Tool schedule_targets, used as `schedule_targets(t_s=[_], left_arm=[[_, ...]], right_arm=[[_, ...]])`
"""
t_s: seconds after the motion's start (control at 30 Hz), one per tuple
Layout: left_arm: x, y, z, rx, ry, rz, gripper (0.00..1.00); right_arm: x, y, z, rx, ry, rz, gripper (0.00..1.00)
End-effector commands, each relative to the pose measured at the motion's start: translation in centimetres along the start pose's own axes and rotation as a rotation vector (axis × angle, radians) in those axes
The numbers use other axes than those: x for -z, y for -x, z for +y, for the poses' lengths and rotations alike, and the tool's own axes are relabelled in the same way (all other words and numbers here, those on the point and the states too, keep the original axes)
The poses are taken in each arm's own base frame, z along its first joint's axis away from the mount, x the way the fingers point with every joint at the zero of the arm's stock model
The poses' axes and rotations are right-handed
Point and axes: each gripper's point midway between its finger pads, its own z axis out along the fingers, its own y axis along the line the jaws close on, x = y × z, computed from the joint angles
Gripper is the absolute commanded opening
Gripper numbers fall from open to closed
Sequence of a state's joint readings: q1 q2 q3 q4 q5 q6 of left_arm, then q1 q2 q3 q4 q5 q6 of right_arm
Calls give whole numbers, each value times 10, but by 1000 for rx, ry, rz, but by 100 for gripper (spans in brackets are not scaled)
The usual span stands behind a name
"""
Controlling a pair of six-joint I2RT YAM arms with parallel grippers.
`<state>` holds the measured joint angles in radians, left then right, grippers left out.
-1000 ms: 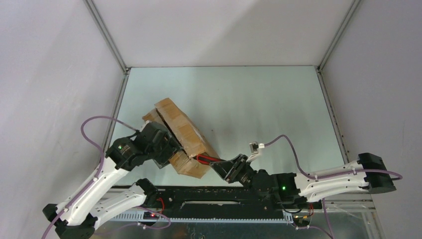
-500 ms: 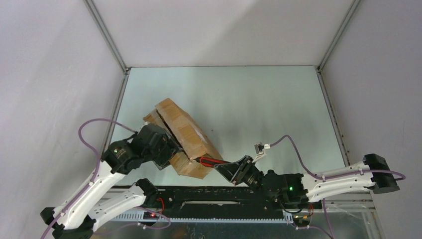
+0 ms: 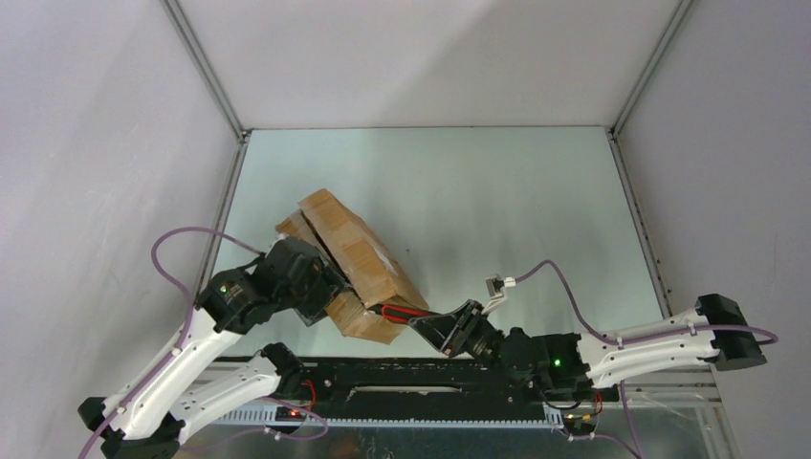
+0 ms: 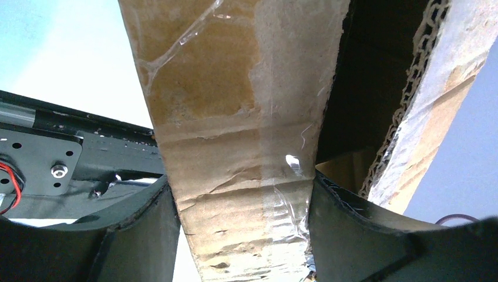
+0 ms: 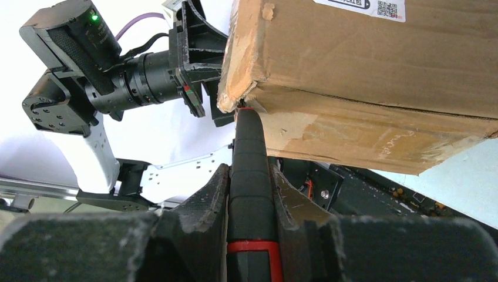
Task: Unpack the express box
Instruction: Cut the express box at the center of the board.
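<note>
The express box is a brown carton with a white label, lying slanted at the table's left-centre. My left gripper grips its near left side. In the left wrist view, taped cardboard of the box fills the gap between both fingers, and the gripper is shut on it. My right gripper is shut on a red-and-black utility knife. The knife sits between the jaws of the right gripper, its tip touching the seam at the near corner of the box.
A black rail runs along the near edge, under both arms. The left arm's wrist is close to the left of the knife tip. A purple cable with a white connector loops above the right arm. White walls enclose the table.
The right arm has slid slightly towards the near edge, carrying the knife along the box's near corner. The left arm's elbow shifted a little left. Both grips are unchanged.
</note>
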<state>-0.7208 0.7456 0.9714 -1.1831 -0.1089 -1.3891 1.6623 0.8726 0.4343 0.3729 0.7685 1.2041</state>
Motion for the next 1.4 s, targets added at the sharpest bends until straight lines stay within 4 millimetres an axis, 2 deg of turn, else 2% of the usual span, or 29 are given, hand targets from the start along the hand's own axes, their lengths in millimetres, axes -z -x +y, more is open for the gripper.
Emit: schedule_targets(t_s=[0.0, 0.13, 0.3, 0.47, 0.8, 0.97, 1.1, 1.2, 1.37], left_arm=[[13, 7, -41, 62, -177, -18, 56], [15, 8, -43, 68, -192, -22, 55], [16, 11, -41, 85, -197, -43, 54], [17, 14, -38, 112, -209, -61, 53], [16, 16, -29, 125, -181, -79, 52], [12, 11, -33, 121, -189, -51, 51], [10, 8, -33, 113, -181, -34, 50], [11, 9, -30, 112, -176, -40, 50], [12, 12, -24, 94, -128, -56, 51]], right_arm=[[0, -7, -34, 122, -124, 3, 0], [0, -10, -40, 155, -156, 7, 0], [-1, -20, -25, 173, -91, 57, 0], [5, -24, -29, 156, -92, 83, 0], [12, -29, -11, 93, -11, 132, 0], [5, -30, -13, 75, -16, 133, 0], [-4, -23, -20, 46, -47, 79, 0], [-5, -18, -17, 35, -27, 56, 0], [12, 2, -3, 50, 3, 3, 0]])
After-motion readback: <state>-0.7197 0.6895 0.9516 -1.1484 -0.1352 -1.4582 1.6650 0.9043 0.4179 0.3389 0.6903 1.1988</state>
